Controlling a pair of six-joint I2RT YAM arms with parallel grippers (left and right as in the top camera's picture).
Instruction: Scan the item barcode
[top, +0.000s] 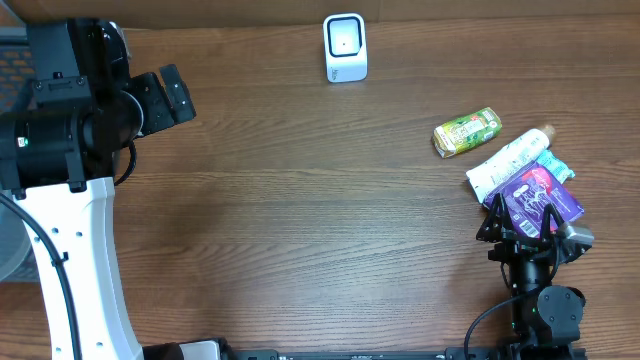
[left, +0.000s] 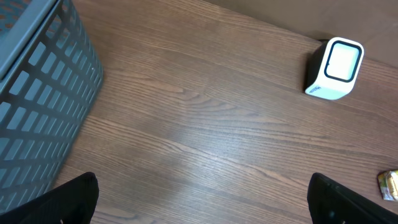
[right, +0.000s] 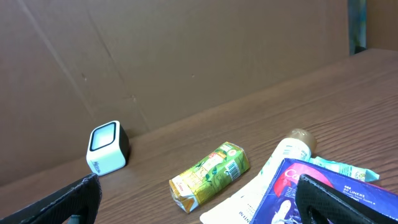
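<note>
Purple pouch (right: 323, 193), nearest of 4 items, lies just under the right gripper (top: 522, 226) — jaws wide, gripping nothing. Scanner (top: 345, 47) stands well apart, ahead and leftward. Across the table the left gripper (top: 172, 97) — equally wide, empty — is much farther off.

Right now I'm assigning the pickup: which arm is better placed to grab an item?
Right. The right end effector hovers open at the purple pouch; the left end effector is across the table.
</note>
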